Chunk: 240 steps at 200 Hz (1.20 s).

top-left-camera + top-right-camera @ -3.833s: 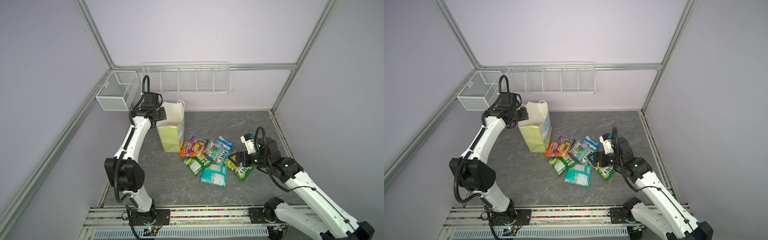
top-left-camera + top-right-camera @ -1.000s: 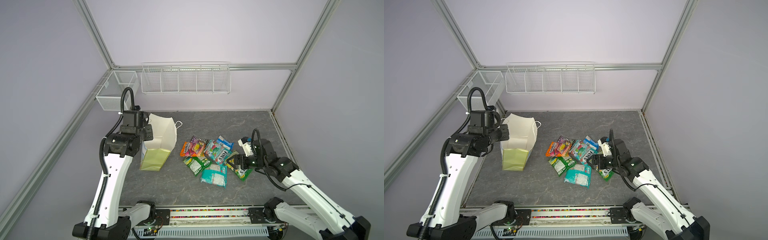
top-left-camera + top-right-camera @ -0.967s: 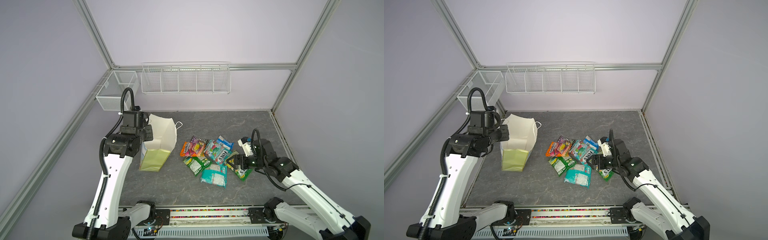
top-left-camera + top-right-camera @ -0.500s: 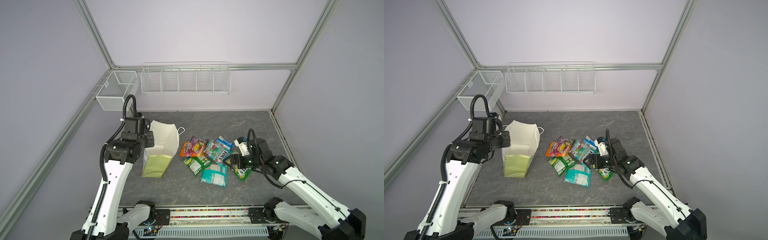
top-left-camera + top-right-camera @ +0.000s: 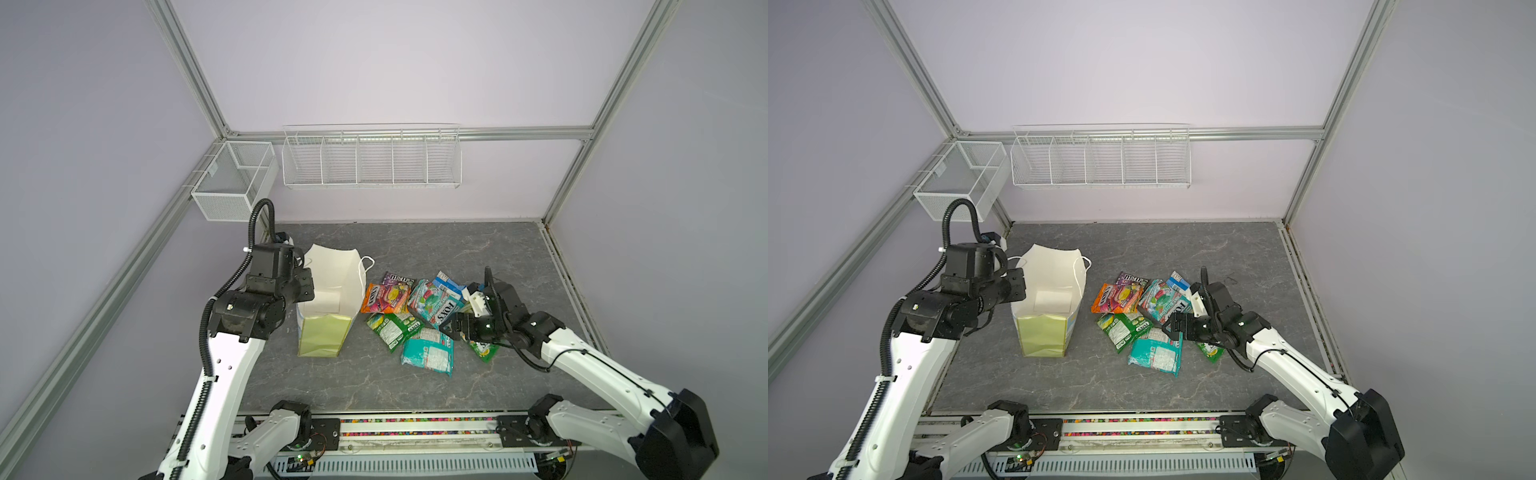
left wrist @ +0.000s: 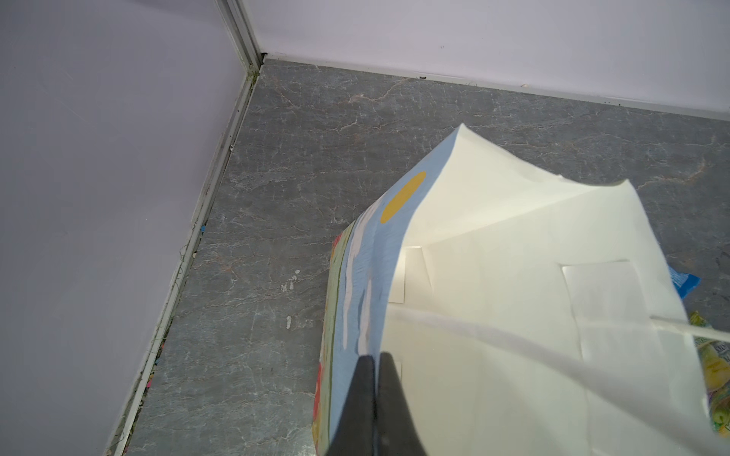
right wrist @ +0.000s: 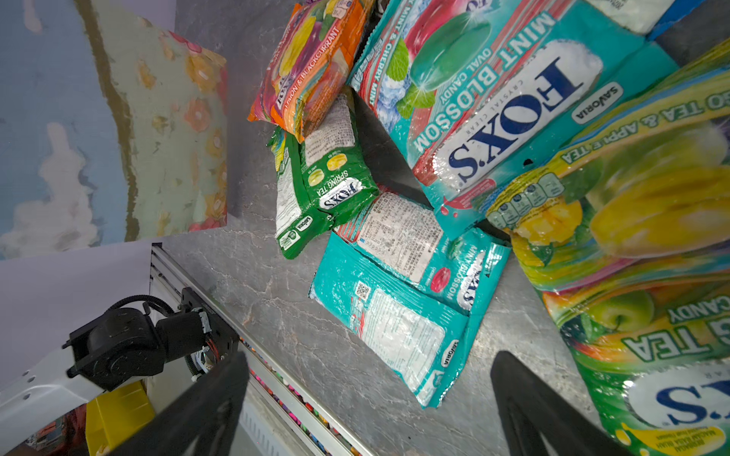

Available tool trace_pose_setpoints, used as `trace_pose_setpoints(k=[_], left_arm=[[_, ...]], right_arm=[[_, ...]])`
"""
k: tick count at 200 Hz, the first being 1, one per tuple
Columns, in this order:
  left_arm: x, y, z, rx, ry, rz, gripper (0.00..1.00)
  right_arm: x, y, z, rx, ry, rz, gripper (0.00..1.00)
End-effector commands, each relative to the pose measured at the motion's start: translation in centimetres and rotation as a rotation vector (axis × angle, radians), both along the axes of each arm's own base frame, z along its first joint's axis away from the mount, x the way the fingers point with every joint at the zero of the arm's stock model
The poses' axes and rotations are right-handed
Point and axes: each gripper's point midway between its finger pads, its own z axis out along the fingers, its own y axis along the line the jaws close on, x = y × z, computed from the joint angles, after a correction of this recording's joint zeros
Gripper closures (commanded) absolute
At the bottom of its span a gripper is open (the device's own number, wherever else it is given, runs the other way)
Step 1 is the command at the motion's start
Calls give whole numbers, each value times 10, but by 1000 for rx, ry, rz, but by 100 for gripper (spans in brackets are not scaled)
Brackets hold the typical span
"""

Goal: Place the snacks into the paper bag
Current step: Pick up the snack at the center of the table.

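We see the bag (image 5: 322,340) standing on the tabletop (image 5: 478,249), L of centre, mouth open, white inside, w/ nothing in it that we can make out. The L claw (image 6: 374,358) is clenched on the bag's rim, one finger inside and one on the blue printed face. A white cord handle (image 6: 513,341) runs across the mouth close in front of that wrist cam. The snacks lie in a loose pile just beside the bag, none in it. The orange pkt (image 5: 379,300) is nearest the bag, w/ the purple pkt (image 5: 398,281) right behind it. The big teal pkt (image 5: 434,306) has a blue pkt (image 5: 449,286) peeking out behind it. The green pkt (image 5: 392,330) lies in front, and a 2nd teal pkt (image 5: 428,354), back side up, is nearest the rail (image 5: 415,428). The yellow-green pkt (image 5: 484,351) is mostly hidden under the R arm (image 5: 582,361). The R claw (image 7: 369,355) is released, jaws spread wide, low over the pile's near side btw the 2nd teal pkt & the yellow-green pkt; we can't tell if it touches either. Btw the R claw & the bag sit the green & orange pkts, so the way across is cluttered. A long wire basket (image 5: 372,162) hangs on the back wall and a small wire basket (image 5: 232,187) on the L frame, both well above & apart from the bag.
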Motion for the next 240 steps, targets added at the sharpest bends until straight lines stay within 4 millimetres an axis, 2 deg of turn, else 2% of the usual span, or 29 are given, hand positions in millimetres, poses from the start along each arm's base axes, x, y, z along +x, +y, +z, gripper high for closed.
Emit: trace_pose_setpoints(k=[1, 13, 59, 141, 188, 240], left_arm=[[0, -4, -1, -20, -9, 7, 100], [0, -7, -2, -17, -8, 4, 100], [-1, -9, -3, -18, -20, 7, 100], [-3, -6, -4, -6, -39, 17, 100], [1, -9, -13, 1, -20, 8, 100], [1, -13, -13, -4, -24, 0, 100]], right_arm=[[5, 9, -6, 38, 13, -34, 1], [6, 14, -10, 46, 25, -35, 0], [13, 35, -21, 61, 48, -15, 8], [39, 68, -32, 114, 79, 5, 14], [49, 81, -45, 128, 101, 13, 20], [57, 93, -53, 138, 116, 21, 24]])
